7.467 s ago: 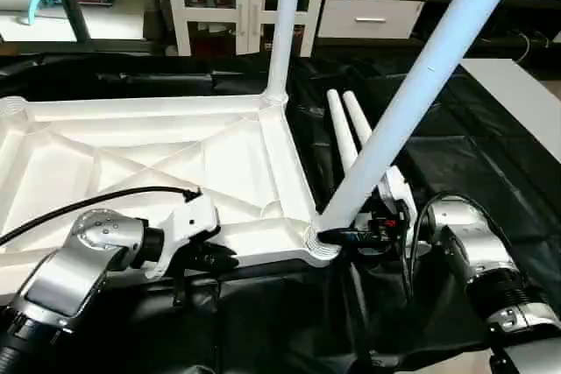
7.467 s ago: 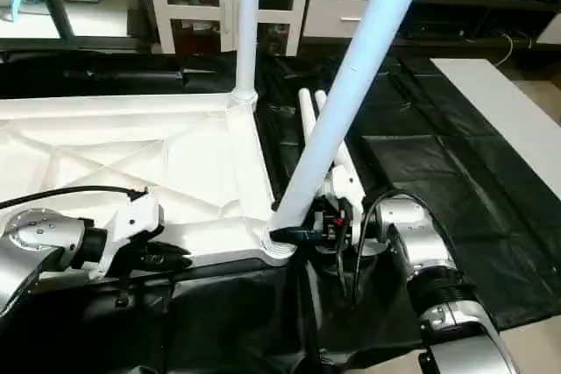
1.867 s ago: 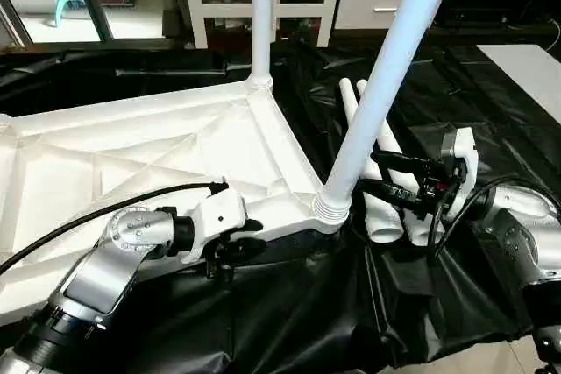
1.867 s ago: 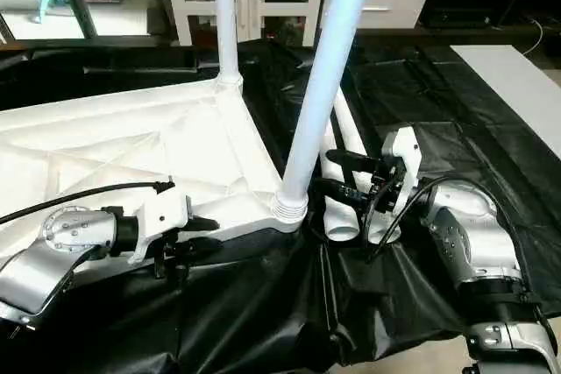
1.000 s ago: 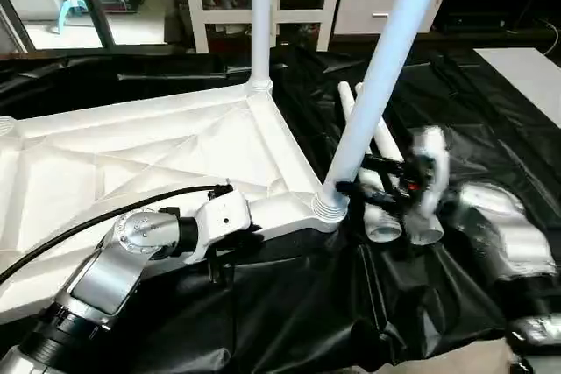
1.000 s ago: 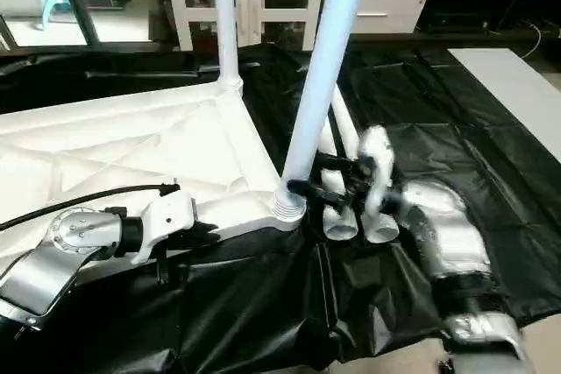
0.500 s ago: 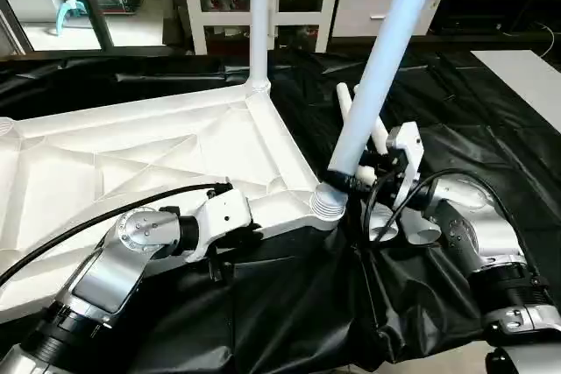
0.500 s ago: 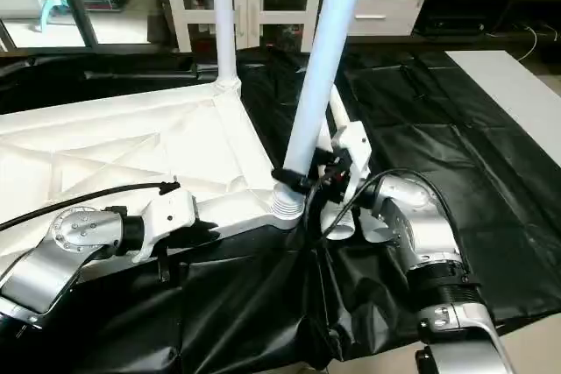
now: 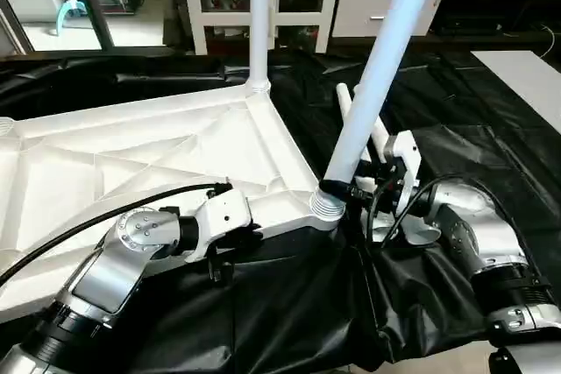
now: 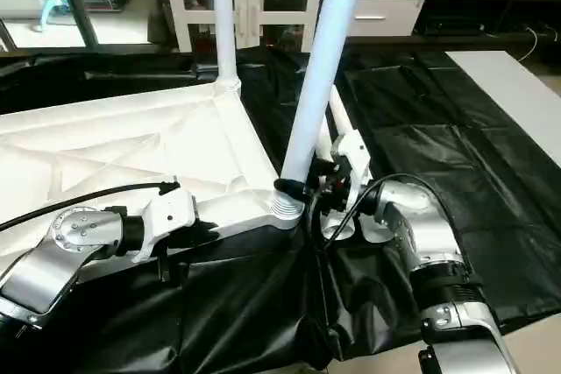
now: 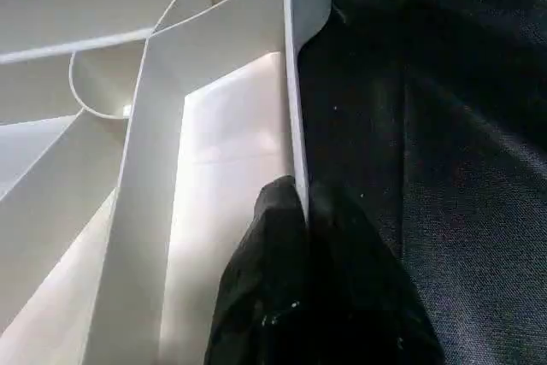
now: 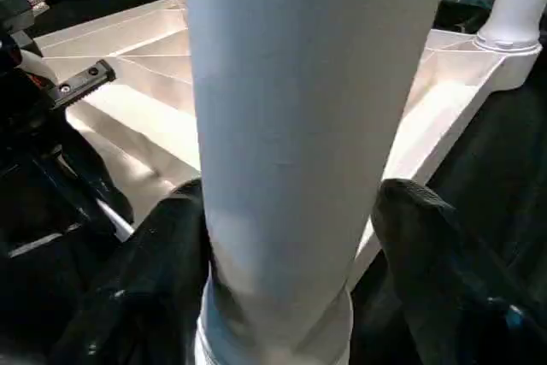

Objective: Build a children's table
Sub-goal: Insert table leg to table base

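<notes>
Gripping the near leg [image 9: 377, 67] just above its corner socket, the right gripper [image 9: 344, 188] has one finger on each side; the left gripper [image 11: 303, 237] pinches the tabletop [image 9: 131, 155] rim beside it.

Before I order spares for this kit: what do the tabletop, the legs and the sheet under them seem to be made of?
Tabletop: seemingly moulded white plastic, semi-gloss, with thin ribs cast in. Near-corner leg: probably the same plastic, a smooth glossy tube with a ridged collar at its socket. Sheet: likely thin black plastic film, creased and shiny.
</notes>
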{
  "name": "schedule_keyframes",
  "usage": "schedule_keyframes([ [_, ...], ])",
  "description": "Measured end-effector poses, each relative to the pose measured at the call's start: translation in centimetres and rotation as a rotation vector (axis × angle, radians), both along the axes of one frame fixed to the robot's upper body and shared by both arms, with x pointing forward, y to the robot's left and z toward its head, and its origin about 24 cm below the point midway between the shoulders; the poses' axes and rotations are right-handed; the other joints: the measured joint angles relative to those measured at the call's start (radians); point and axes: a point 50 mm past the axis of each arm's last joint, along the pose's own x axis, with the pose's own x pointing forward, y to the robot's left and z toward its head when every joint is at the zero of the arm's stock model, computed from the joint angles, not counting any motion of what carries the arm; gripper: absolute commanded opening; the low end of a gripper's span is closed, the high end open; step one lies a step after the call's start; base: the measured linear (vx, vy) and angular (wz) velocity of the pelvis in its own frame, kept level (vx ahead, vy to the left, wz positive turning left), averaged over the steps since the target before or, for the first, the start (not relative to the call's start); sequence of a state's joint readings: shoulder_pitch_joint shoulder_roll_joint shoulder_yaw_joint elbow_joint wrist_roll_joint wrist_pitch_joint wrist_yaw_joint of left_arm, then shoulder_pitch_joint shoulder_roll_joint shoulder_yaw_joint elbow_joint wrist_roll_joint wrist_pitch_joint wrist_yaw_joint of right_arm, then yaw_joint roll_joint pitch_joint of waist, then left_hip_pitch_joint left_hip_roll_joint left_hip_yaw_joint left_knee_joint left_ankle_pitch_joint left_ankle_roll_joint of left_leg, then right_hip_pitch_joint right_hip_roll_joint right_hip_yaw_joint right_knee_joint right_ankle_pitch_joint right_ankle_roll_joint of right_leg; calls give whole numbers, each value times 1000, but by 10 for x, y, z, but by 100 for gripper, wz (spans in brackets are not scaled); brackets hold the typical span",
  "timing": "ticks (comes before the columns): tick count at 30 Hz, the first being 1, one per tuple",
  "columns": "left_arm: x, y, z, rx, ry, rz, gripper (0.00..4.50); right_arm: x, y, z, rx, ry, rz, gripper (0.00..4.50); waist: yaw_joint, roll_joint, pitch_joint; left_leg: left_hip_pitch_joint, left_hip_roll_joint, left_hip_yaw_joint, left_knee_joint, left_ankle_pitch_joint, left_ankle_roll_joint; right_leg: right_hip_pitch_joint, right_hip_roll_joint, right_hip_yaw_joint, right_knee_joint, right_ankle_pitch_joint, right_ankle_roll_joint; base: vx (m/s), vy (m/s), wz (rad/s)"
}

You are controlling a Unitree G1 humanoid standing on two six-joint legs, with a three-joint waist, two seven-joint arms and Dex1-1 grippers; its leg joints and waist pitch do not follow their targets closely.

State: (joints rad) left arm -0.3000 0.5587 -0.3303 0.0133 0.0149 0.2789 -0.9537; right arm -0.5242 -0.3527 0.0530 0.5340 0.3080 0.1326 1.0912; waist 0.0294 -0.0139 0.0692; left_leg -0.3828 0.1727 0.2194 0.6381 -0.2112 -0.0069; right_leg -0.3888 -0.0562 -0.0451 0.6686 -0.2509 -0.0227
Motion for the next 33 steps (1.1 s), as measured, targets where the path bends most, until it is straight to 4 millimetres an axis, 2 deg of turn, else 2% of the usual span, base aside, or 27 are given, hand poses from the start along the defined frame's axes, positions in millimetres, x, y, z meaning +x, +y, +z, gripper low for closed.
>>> schedule_keyframes([
  [9, 0, 0, 0, 1, 2, 2, 0, 1, 1, -1, 13, 15, 28, 194, -1, -1, 0, 1, 0, 0, 0, 0, -1, 1, 0, 0, 0, 0, 0, 0, 0, 0],
  [20, 0, 0, 0, 1, -1, -1, 0, 1, 1, -3, 39, 40, 27, 190, 0, -1, -1, 2, 0, 0, 0, 0, -1, 1, 0, 0, 0, 0, 0, 0, 0, 0],
  [26, 1, 1, -1, 4, -5, 8, 0, 4, -2, -14, 267, 187, -127, 189, 0, 0, -1, 2, 1, -2, 0, 2, -4, 1, 0, -2, 2, 0, 0, 0, 0, 0],
  [33, 1, 2, -1, 9, -14, 22, 0, 5, -1, -17, 302, 212, -169, 188, 0, 0, -1, 3, 2, -2, 0, 4, -6, 1, 1, -2, 4, 0, 0, 0, 0, 0],
])
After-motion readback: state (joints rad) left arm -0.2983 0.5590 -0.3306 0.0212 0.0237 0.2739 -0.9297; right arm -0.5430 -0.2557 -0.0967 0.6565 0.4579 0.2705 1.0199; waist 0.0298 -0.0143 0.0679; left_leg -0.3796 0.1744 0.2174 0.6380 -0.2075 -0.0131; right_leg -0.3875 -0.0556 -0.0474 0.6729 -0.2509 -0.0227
